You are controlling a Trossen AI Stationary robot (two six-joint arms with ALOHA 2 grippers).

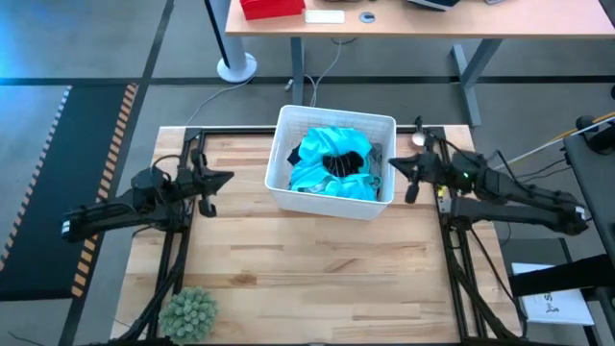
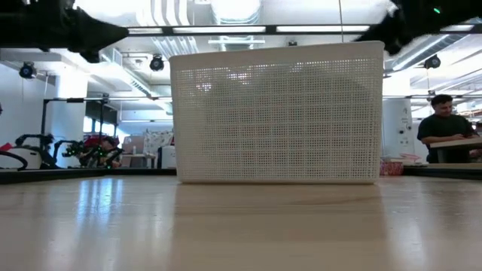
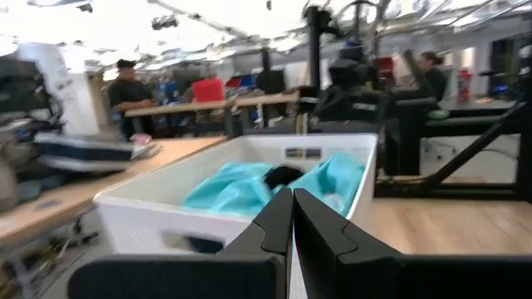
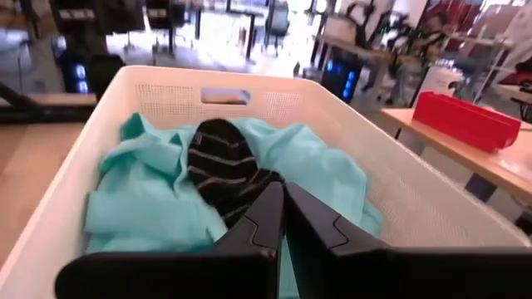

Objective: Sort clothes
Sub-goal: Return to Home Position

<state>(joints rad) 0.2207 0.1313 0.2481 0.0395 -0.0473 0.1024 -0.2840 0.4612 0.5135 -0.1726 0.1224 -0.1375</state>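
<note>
Done: turquoise cloth shirt (image 1: 317,171), dark striped sock (image 4: 223,166) in white slotted plastic basket (image 1: 336,116).
To do: nothing seen.
Pincers: left gripper (image 1: 223,179), right gripper (image 1: 391,165) pinched tight, empty.

The shirt (image 4: 150,195) is turquoise; the sock (image 4: 220,166) is black with thin grey stripes. The perforated basket (image 2: 279,113) is white, the ball (image 1: 189,312) green.

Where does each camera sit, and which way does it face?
High view: above the table, looking down; both arms flank the basket.
Low view: table height, facing the basket's wall; arms at top.
Left wrist view: behind the shut left gripper, facing the basket.
Right wrist view: behind the shut right gripper, facing the striped sock.
Wrist views share the turquoise garment.
</note>
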